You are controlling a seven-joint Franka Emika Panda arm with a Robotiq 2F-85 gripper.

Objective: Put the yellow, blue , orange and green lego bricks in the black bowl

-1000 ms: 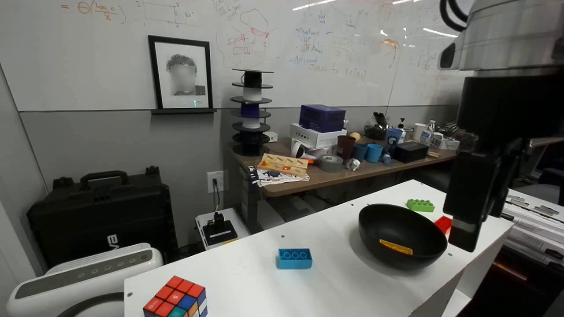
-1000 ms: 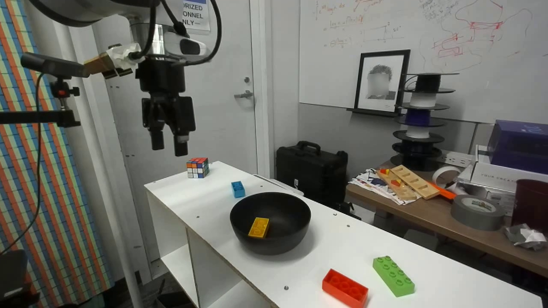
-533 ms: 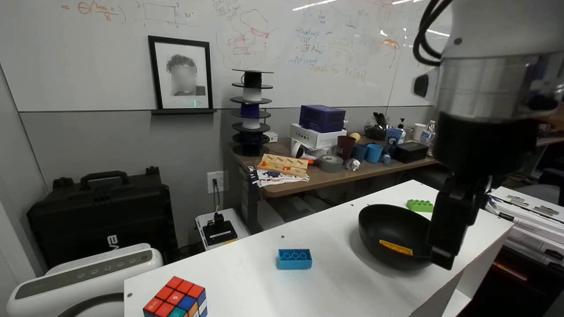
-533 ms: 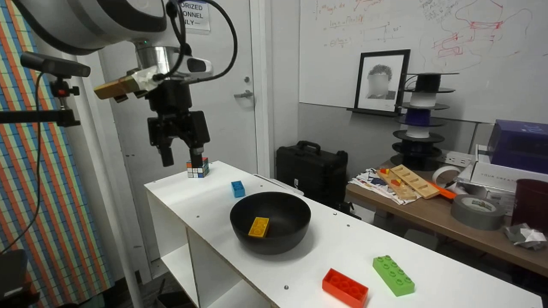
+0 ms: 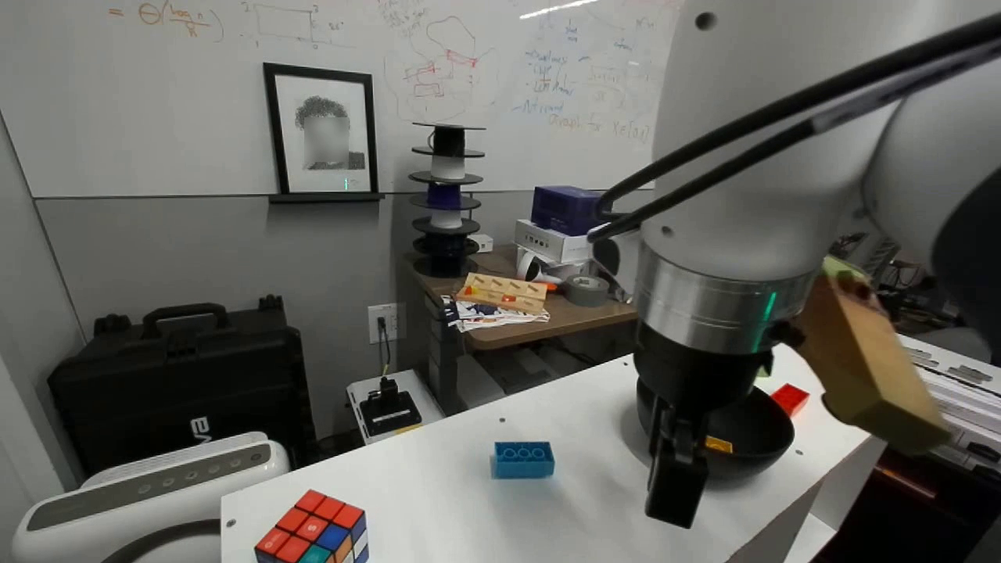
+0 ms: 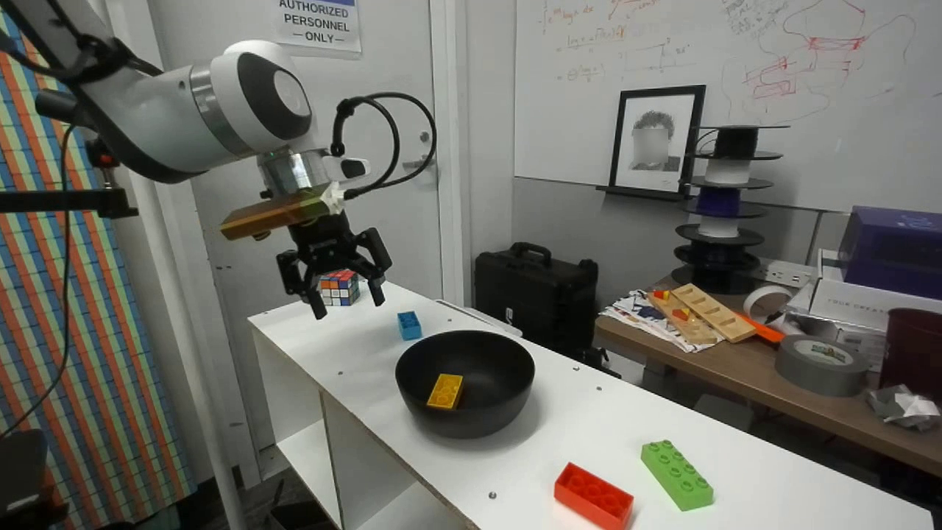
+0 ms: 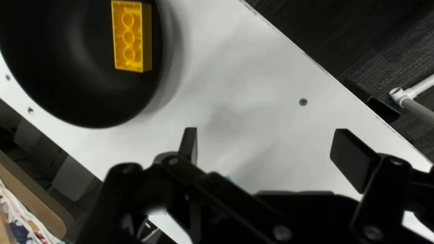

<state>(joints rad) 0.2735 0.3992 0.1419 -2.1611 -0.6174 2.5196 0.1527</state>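
Gripper (image 6: 348,300): fingers spread wide above the white shelf (image 6: 578,427).
Yellow brick (image 7: 128,37): inside the black bowl (image 6: 467,425), hollow side up, long axis up-down in the wrist view.
Blue brick (image 5: 523,461): on the shelf, lying left-right in an exterior view.
Red brick (image 6: 592,496), green brick (image 6: 676,475): on the shelf, slanting down-right.

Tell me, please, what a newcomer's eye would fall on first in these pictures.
The black bowl probably comes first, stark on the white surface, with the yellow brick lying inside. Next may come the open gripper, hanging over that surface beside the bowl, then the multicoloured puzzle cube near one end of the surface.
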